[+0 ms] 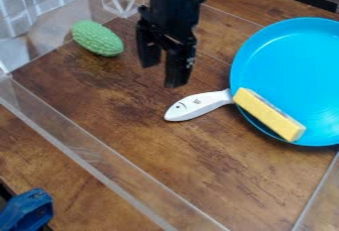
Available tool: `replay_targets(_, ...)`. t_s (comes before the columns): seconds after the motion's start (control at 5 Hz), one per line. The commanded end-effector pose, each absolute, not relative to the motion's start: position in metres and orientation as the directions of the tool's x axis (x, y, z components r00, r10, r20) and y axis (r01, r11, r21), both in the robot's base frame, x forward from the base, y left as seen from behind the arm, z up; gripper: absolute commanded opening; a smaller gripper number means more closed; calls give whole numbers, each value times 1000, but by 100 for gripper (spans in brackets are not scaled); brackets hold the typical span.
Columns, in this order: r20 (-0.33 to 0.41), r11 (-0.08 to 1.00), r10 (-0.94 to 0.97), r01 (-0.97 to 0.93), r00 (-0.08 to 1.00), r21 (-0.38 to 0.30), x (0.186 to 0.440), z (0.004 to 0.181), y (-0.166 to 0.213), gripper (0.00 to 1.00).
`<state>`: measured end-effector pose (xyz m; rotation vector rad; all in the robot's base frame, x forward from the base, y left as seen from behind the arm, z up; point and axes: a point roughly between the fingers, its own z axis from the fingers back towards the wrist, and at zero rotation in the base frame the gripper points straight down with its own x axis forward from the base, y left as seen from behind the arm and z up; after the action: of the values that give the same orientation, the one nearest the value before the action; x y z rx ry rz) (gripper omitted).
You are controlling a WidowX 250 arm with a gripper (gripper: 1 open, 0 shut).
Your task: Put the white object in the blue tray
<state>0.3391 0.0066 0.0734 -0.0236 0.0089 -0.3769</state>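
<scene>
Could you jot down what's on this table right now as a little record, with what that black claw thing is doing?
pincer: black pincer, open, empty, above the table
white item: small white spoon-like plastic piece, flat on the wooden table, outside the plate
plate: large round blue plastic plate, at the right
on plate rim: yellow rectangular sponge block
other: green bumpy oval toy, at the left
status: white piece not yet picked up
</scene>
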Motion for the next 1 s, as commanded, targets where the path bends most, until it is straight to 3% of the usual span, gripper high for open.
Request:
replay_targets(0.0, 36, 902, -431, 431, 902, -6, 345, 79, -3, 100)
replay_targets(0.8, 39, 837, -547, 547, 836, 24, 348, 36, -27, 100)
